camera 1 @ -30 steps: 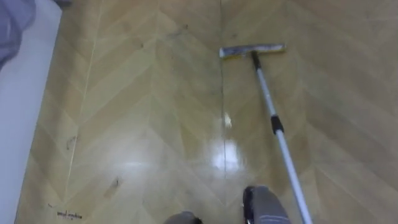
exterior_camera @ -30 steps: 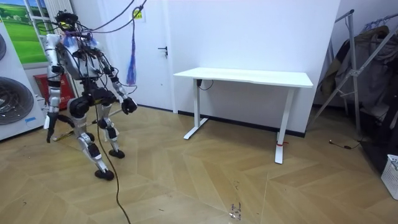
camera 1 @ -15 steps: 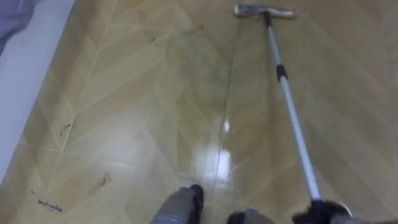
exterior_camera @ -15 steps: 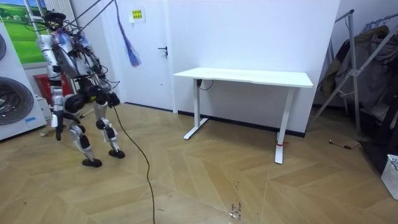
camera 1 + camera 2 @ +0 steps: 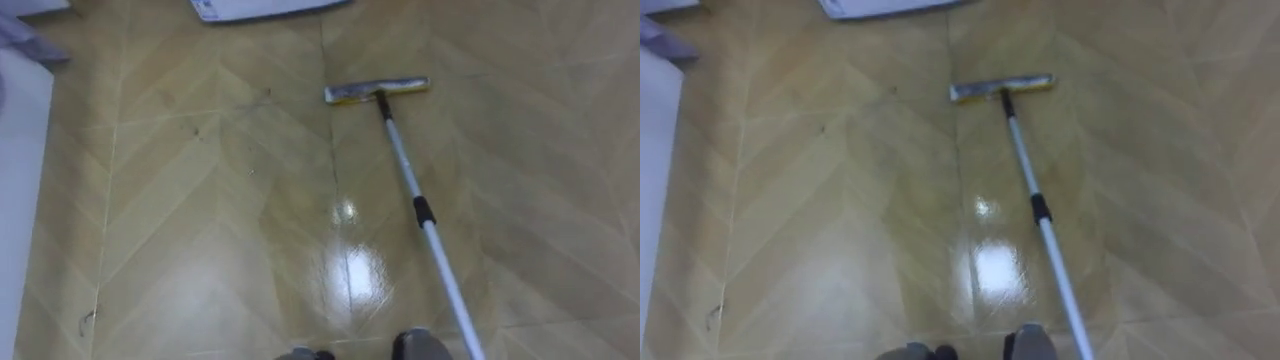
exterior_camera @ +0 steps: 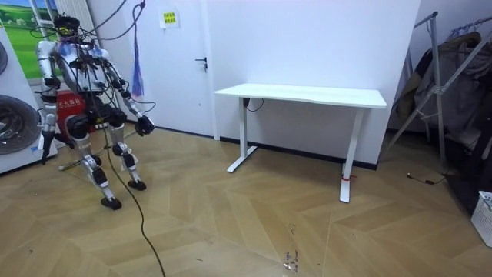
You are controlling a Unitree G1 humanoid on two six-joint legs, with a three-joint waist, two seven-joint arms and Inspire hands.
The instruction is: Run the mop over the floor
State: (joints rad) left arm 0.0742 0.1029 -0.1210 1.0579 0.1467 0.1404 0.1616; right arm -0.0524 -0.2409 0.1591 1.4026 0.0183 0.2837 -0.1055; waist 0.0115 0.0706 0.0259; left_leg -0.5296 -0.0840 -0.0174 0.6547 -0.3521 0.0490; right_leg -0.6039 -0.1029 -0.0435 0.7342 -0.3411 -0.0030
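A flat mop lies with its grey and yellow head (image 5: 377, 90) on the wooden floor ahead of me. Its silver pole (image 5: 405, 180), with a black collar (image 5: 425, 212), slants down to the lower right and leaves the picture beside my feet. In the room view I stand mid-step near the washing machine (image 6: 15, 127). One hand (image 6: 144, 125) reaches out toward the room view's right. The other hand (image 6: 48, 135) hangs low at the room view's left. The hands are too small there to read their grip on the pole.
A white surface (image 5: 15, 200) runs along the left edge of the eye view, and the bottom of the white washing machine shows beyond the mop head. A white desk (image 6: 304, 96) stands against the wall. A red box (image 6: 73, 123) sits behind me.
I have stepped toward the room view's left, closer to the washing machine. The eye view has swung, so the mop head sits lower in the picture than half a second ago.
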